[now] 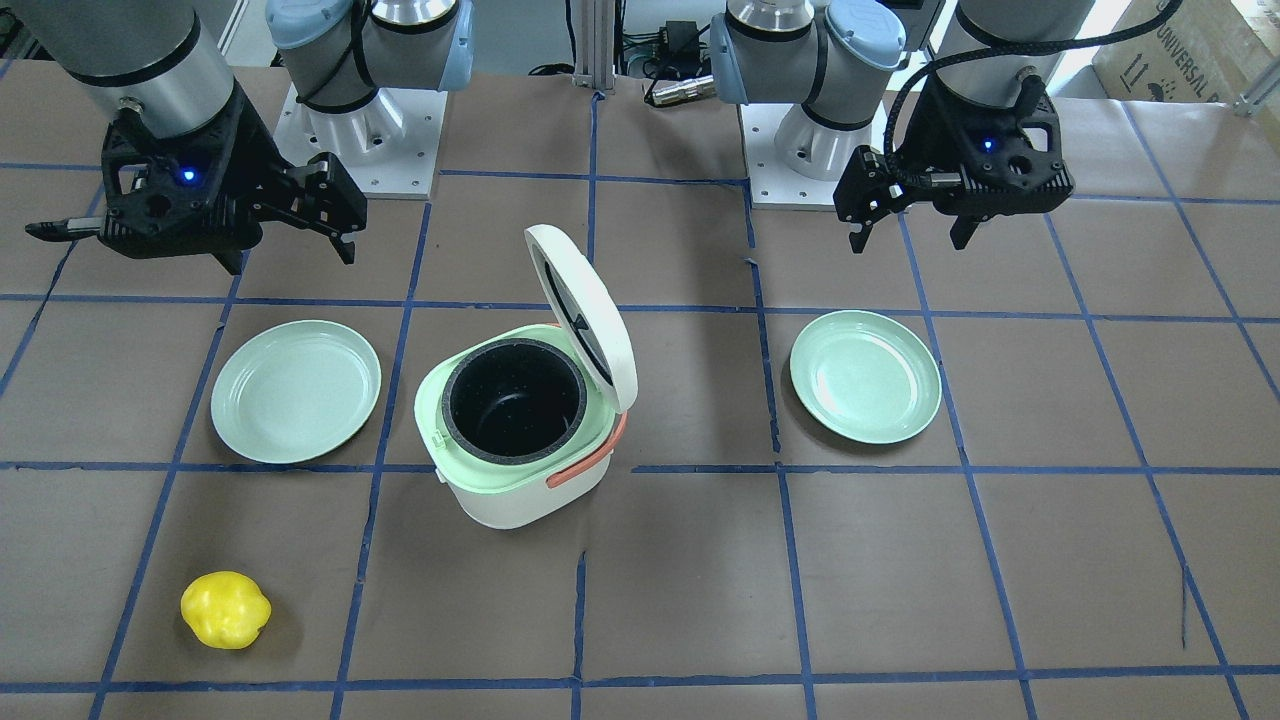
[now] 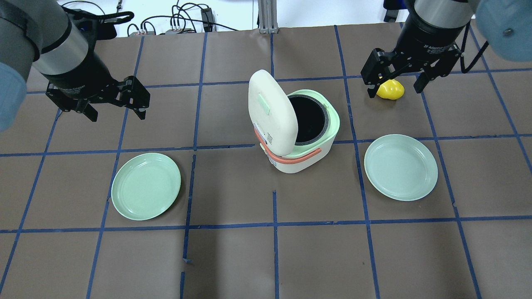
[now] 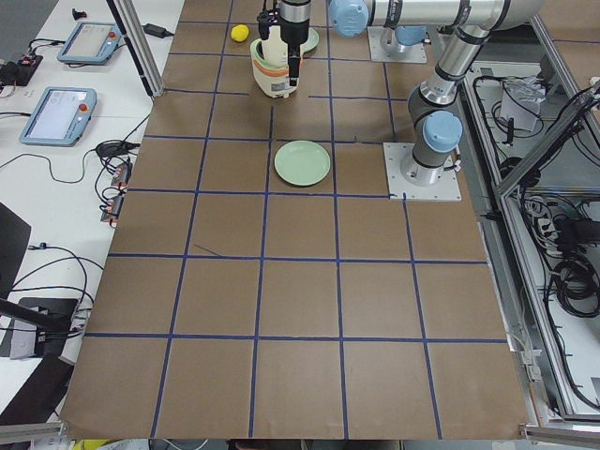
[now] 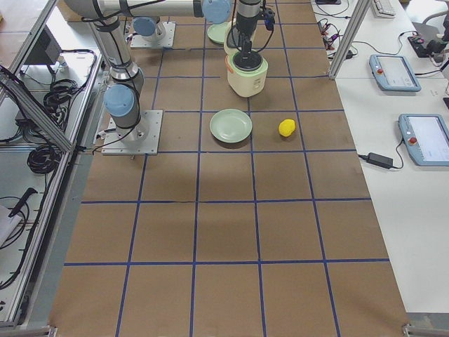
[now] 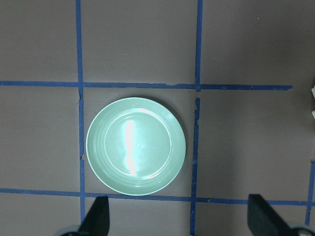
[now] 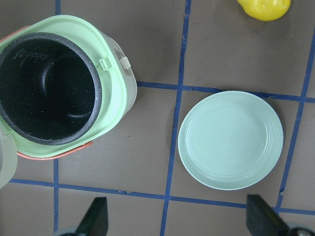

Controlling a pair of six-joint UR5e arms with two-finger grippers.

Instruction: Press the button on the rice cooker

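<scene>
The white rice cooker [image 1: 505, 495] stands mid-table with its lid [image 1: 590, 310] swung up, showing the black inner pot [image 1: 513, 400], mint rim and salmon handle [image 1: 590, 462]. It also shows in the overhead view [image 2: 301, 160] and the right wrist view [image 6: 125, 86], where a small white tab [image 6: 123, 62] sits on its front wall. My left gripper [image 2: 116, 115] is open and empty, hovering above a plate [image 5: 136, 146] well to the cooker's side. My right gripper [image 2: 393, 92] is open and empty, hovering on the other side, apart from the cooker.
Two mint-green plates lie on either side of the cooker, one on my left [image 2: 146, 186] and one on my right [image 2: 400, 167]. A yellow pepper-like object [image 1: 225, 609] lies on the far right part of the table, beyond the right plate.
</scene>
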